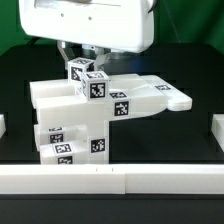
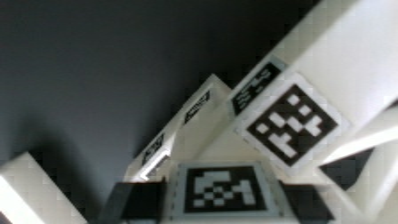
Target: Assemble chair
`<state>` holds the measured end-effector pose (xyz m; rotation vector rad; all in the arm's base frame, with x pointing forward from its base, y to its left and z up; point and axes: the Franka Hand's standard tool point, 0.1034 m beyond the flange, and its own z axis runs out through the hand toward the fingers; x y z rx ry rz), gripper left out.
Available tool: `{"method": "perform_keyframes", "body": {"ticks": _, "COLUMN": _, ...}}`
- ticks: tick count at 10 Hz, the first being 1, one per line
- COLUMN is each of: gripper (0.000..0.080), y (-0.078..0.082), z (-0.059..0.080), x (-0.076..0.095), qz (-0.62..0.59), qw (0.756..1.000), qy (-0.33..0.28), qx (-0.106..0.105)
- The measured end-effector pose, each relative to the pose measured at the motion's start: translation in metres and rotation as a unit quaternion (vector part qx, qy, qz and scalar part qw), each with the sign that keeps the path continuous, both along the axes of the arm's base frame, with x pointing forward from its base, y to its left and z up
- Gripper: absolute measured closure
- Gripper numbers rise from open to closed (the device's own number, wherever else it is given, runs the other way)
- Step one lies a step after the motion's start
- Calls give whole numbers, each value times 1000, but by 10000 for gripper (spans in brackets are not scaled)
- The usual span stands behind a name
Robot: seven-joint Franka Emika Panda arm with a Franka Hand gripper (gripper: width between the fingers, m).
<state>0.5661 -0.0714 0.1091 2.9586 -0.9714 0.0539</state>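
The chair (image 1: 95,110) stands mid-table as a joined body of matte white blocks with black-and-white tags: a wide seat block reaching toward the exterior view's right, stacked blocks below. My gripper (image 1: 82,60) hangs over its top and is shut on a small tagged white piece (image 1: 80,72) at the top of the body. In the wrist view that piece (image 2: 217,190) sits between my dark pads (image 2: 141,198), which press it from both sides. A long tagged bar (image 2: 288,120) runs away from it. Whether the held piece is seated in the body cannot be told.
A low white wall (image 1: 110,180) runs along the front of the black table. Short white wall pieces stand at the exterior view's right (image 1: 214,130) and left (image 1: 3,125). The arm's large white housing (image 1: 90,25) fills the top of the exterior view.
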Motion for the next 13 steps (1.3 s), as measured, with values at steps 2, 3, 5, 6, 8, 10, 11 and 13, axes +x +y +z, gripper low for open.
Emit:
{"method": "perform_keyframes", "body": {"ticks": 2, "gripper": 512, "y": 3, "z": 0, "x": 1, "qz": -72, "qw": 997, "qy": -5, "qx": 2}}
{"method": "perform_keyframes", "body": {"ticks": 3, "gripper": 512, "y": 3, "z": 0, "x": 1, "qz": -106, "qw": 994, "qy": -6, "qx": 5}}
{"method": "perform_keyframes", "body": {"ticks": 5, "gripper": 512, "y": 4, "z": 0, "x": 1, "qz": -149, "qw": 989, "qy": -8, "qx": 9}}
{"method": "perform_keyframes", "body": {"ticks": 6, "gripper": 512, "y": 4, "z": 0, "x": 1, "qz": -177, "qw": 984, "qy": -9, "qx": 11}}
{"method": "perform_keyframes", "body": {"ticks": 8, "gripper": 433, "y": 4, "z": -1, "x": 1, "qz": -161, "qw": 987, "qy": -8, "qx": 10}}
{"method": "perform_keyframes", "body": {"ticks": 10, "gripper": 297, "y": 3, "z": -2, "x": 1, "qz": -135, "qw": 991, "qy": -6, "qx": 9}}
{"method": "perform_keyframes", "body": {"ticks": 11, "gripper": 177, "y": 3, "z": -2, "x": 1, "qz": -86, "qw": 996, "qy": -5, "qx": 7}}
{"method": "perform_keyframes", "body": {"ticks": 13, "gripper": 158, "y": 4, "z": -2, "x": 1, "qz": -13, "qw": 1000, "qy": -2, "qx": 4}}
